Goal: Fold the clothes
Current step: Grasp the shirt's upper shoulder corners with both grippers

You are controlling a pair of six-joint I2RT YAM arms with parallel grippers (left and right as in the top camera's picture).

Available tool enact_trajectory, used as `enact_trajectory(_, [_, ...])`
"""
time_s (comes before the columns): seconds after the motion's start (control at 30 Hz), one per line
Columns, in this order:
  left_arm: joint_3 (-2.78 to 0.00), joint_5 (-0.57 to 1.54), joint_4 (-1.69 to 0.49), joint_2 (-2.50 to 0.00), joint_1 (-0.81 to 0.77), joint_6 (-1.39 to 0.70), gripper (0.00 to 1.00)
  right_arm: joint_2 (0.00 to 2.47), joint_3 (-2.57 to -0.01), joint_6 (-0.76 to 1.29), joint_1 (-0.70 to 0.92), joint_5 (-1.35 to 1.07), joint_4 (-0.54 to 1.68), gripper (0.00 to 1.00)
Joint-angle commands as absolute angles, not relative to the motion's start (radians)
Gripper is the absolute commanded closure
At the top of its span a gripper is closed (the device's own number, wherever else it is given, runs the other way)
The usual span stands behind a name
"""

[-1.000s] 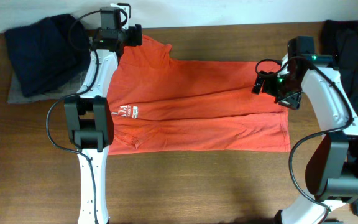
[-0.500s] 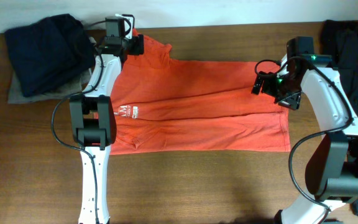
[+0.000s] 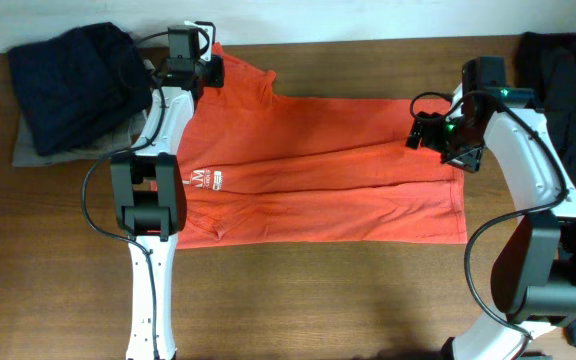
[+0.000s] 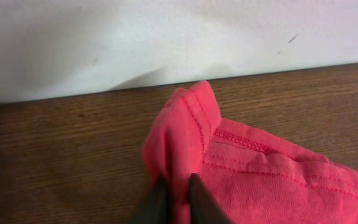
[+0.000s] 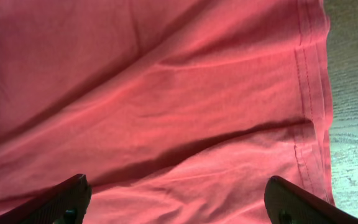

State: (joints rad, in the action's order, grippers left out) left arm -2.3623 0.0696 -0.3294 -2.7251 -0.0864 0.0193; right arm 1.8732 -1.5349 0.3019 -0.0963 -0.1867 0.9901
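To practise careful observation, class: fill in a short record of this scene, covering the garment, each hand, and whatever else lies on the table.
garment: red-orange T-shirt, spread out on the wooden table, white lettering facing up
left hand: shut, pinching a stitched edge at the shirt's far corner
right hand: open, over the shirt near its bottom hem, holding nothing
other items: dark clothes pile beside the left arm; dark garment beside the right arm

Mid-table covered by orange T-shirt (image 3: 318, 170); bare tabletop (image 3: 318, 300) in front, open passage. Navy clothes pile (image 3: 68, 85) blocks far-left corner; dark garment (image 3: 568, 80) crowds right edge.
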Motion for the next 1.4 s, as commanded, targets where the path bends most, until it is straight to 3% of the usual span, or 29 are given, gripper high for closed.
enact_trajectory(0.0, [-2.376,0.062,-0.326,-2.734,-0.08,0.023,0.97,1.882,-1.528,0.295,-0.092,-0.192,0.978,0.06])
enact_trajectory(0.3, [-2.393,0.063,-0.323,-2.733,-0.08,0.023,0.96,1.885,-1.528,0.295,-0.113,0.017,0.788,0.03])
enact_trajectory(0.63, [-2.393,0.063,-0.337,-2.733,-0.084,0.023,0.96,1.99,-1.528,0.24,-0.219,-0.049,0.416,0.07])
enact_trajectory(0.87, [-2.393,0.063,-0.338,-2.733,-0.085,0.023,0.91,2.105,-1.529,0.24,-0.257,-0.075,0.226,0.01])
enact_trajectory(1.37, [-2.393,0.063,-0.376,-2.733,-0.085,0.023,0.97,2.254,-1.6,0.239,-0.253,-0.146,0.134,0.0])
